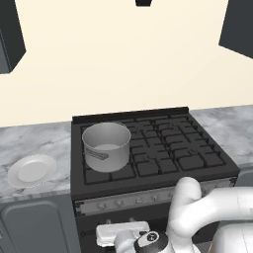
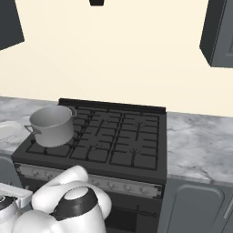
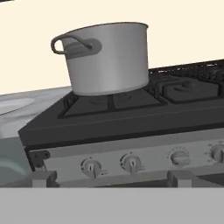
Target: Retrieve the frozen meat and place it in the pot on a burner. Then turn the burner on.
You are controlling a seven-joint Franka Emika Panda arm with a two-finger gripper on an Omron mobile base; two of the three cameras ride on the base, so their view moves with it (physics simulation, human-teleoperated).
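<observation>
Pot (image 1: 106,146) sits on the near-left burner (image 1: 109,170) of the stove (image 1: 197,163), white plate (image 1: 31,170) on the counter to its left; gripper (image 3: 109,178) low in front of the knobs (image 3: 91,167), jaws wide, holding nothing; looks like the burner-on step, though I can't confirm the meat is in the pot; next: line up on the matching knob, close, twist.

Stove (image 1: 197,160): we saw the pot (image 1: 106,146) upright on its front-left burner (image 1: 101,170).
Tabletop (image 1: 34,143): we saw a white plate (image 1: 31,170) left of the stove.
</observation>
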